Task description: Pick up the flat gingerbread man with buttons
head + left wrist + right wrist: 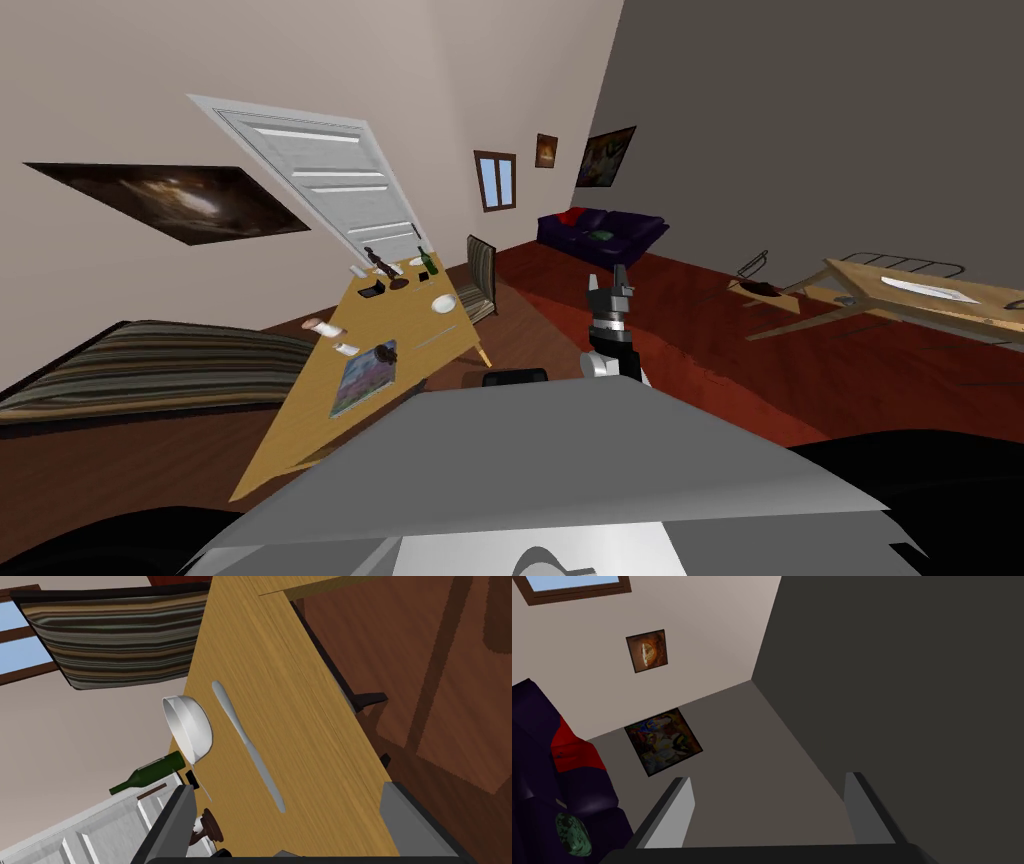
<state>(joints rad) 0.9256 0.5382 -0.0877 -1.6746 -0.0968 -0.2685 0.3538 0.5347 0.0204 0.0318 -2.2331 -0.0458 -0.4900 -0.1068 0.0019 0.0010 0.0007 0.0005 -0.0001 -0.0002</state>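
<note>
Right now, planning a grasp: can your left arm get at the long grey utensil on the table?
Probably yes: the left end effector is open, facing the long grey utensil, with nothing between.

Two wooden tables (300, 430) (868, 284); three wall pictures (180, 200) (546, 150) (606, 157); one green bottle (150, 772); one dark sofa (600, 232).

Table (310, 726) bare beside knife (245, 741); bowl (190, 726), bottle (147, 773) crowd beyond it.

The bench (280, 676) is light wood with visible grain, matt. The white bowl (192, 726) is smooth and a little glossy, the long utensil (247, 746) looks like smooth grey metal, the green bottle (150, 772) like dark glass. The chair back (115, 636) is striped cloth. The left gripper (289, 786) has matt grey fingers (172, 821).
</note>
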